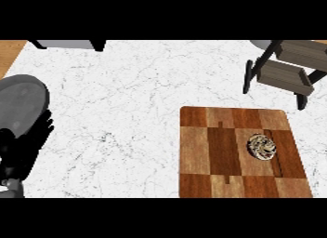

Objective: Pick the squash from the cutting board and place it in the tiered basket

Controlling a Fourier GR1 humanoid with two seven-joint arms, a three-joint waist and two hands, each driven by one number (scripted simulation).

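Ideally, the squash point(262, 147) on the cutting board point(214, 153) by the right edge of the surface point(125, 93) is enclosed from above, the left robot hand point(21, 148) being seen open and empty at the left edge.

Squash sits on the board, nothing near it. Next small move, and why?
Probably bring the right hand, not in view, over the squash with fingers open. The squash lies untouched on the right side of the cutting board, the tiered basket stands beyond it at the right, and the left hand rests open at the far left edge.
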